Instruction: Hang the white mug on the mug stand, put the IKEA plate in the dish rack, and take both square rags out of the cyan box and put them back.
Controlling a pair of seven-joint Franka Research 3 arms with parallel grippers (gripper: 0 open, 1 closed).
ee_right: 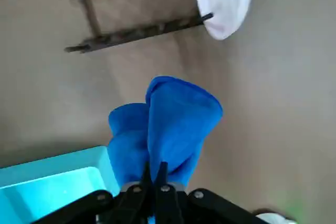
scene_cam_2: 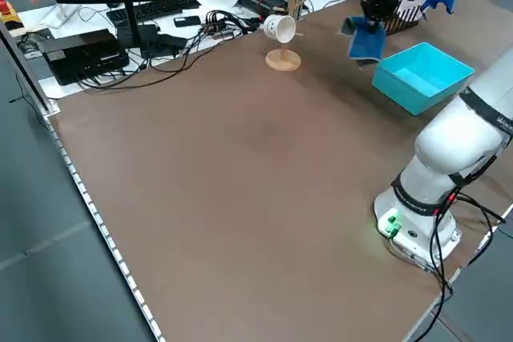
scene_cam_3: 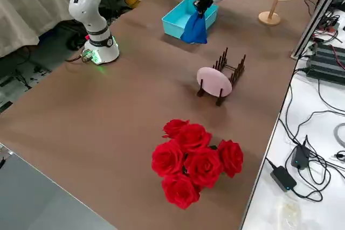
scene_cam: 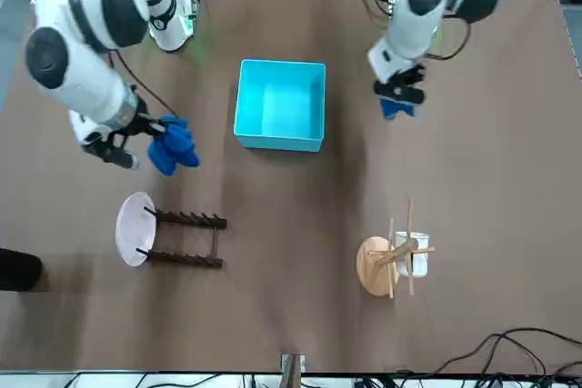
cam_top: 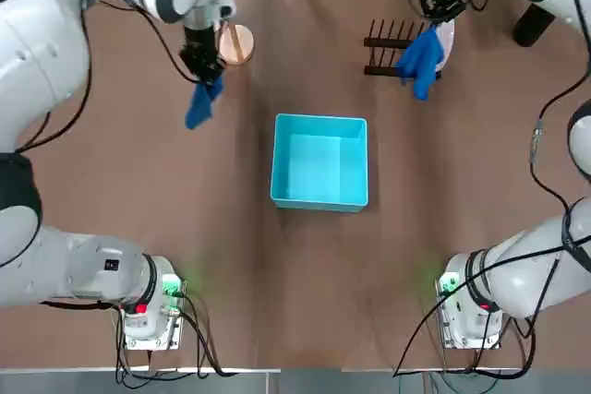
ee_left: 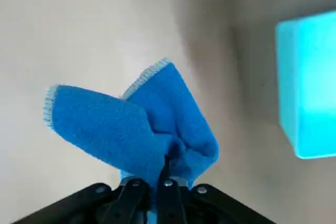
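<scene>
Square rags: two blue cloths, both out of the cyan box (cam_top: 319,161) and hanging in the air, one from each arm.
Left gripper (cam_top: 207,78): fingers pinched on the left rag (cam_top: 201,104) by a bunched fold; it hangs above bare table, between the box and the mug stand (cam_top: 235,44).
Right gripper (cam_top: 438,17): fingers clamped on the right rag (cam_top: 420,60), held above bare table, between the box and the dish rack (cam_top: 392,47).
Cyan box: mid-table, apparently empty, close to the right rag.
IKEA plate (scene_cam: 135,227): upright at the end of the dish rack.
White mug (scene_cam_2: 278,28): seems to hang on a peg of the mug stand, though the peg contact is hard to make out.
Stage (judged): rags removed; returning them remains.
Risk 1: the right rag's tail drags over the rack pegs or plate on the way back, tipping the plate.
Risk 2: a loosely pinched fold slips out mid-carry.
Risk 3: a release too near the box wall leaves cloth draped over the rim.
</scene>
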